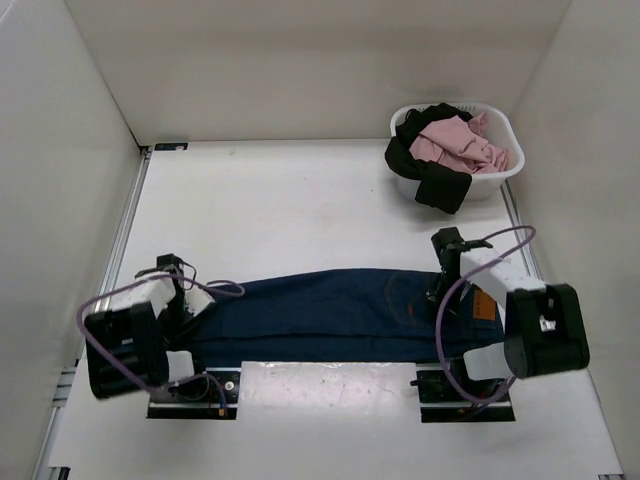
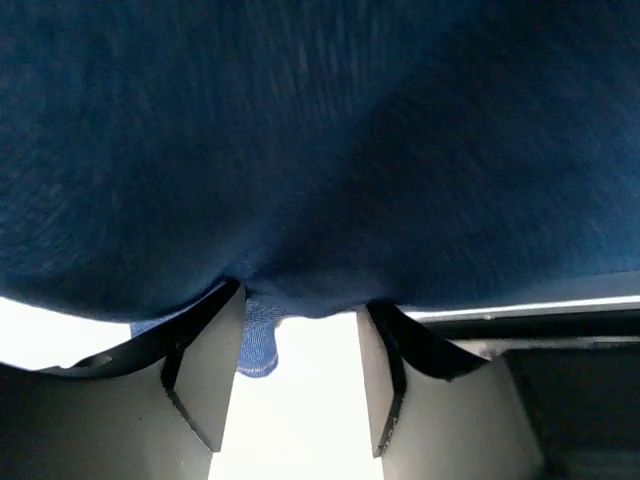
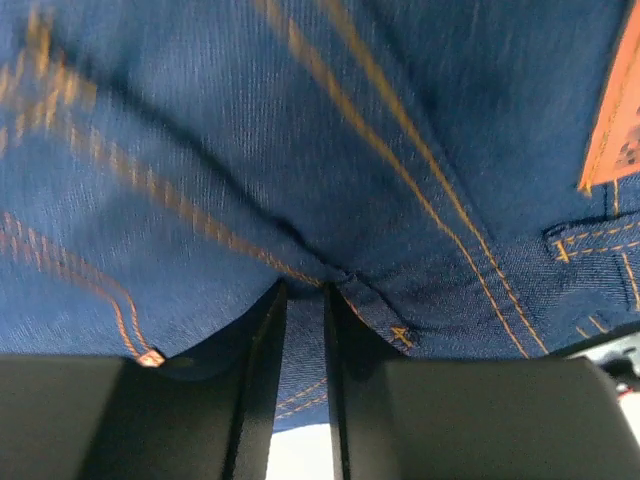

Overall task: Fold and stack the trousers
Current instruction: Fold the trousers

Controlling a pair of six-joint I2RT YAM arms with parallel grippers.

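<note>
The trousers are dark navy jeans, laid flat in a long band across the near part of the table, with the waist at the right. My right gripper is down on the waist end. In the right wrist view the right gripper is slightly open over a fold of denim with orange stitching. My left gripper sits at the leg ends. Seen from the left wrist, the left gripper stands open. The trousers lie over its tips, and a small hem flap hangs by the left finger.
A white laundry basket stands at the back right, holding a pink garment and a black garment that droops over its front rim. White walls close in the table on three sides. An orange leather patch marks the waistband.
</note>
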